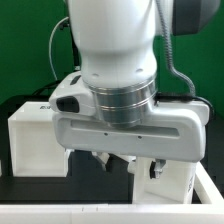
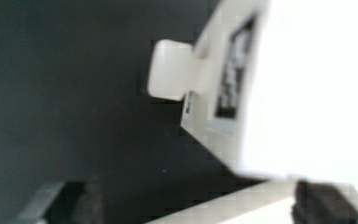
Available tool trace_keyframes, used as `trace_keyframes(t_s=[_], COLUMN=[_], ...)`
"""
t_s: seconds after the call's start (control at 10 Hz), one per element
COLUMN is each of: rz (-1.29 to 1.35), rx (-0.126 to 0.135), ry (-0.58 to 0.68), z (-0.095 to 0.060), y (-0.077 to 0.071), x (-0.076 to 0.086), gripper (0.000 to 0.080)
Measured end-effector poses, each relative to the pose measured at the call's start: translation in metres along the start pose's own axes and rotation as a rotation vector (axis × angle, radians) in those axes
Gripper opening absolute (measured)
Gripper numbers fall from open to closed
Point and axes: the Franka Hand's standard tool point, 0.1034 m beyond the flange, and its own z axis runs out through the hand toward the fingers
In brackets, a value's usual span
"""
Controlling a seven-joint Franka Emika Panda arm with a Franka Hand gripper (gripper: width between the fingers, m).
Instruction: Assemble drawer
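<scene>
The cube-like white casing point(image 1: 30, 140) stands at the exterior view's left, beside my arm. A second white drawer part, which looks like the tray point(image 1: 170, 180), sits at the exterior view's lower right, under the right end of my hand. In the wrist view this tray point(image 2: 300, 90) shows a black tag and a small white tab point(image 2: 172, 68) on its side. My gripper point(image 1: 125, 165) hangs low over the dark table. In the wrist view the gripper point(image 2: 194, 205) is wide open. A corner of the tray reaches between the fingers, close to one fingertip point(image 2: 329, 205). Nothing is gripped.
The table point(image 2: 69, 110) is black. A pale strip point(image 1: 100, 212) runs along the front of the exterior view. A green wall and dark cables are behind. My arm hides most of the middle of the scene.
</scene>
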Motion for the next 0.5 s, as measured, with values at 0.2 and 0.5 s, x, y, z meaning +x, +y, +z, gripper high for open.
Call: trace_keyframes(t_s=[0.2, 0.5], rz=[0.133, 0.247], rx=[0.000, 0.056], ry=[0.003, -0.090], z=[0.0007, 0.0075], y=[-0.0043, 0.0012], x=[-0.0010, -0.0087], gripper=[0.0646, 0.0649])
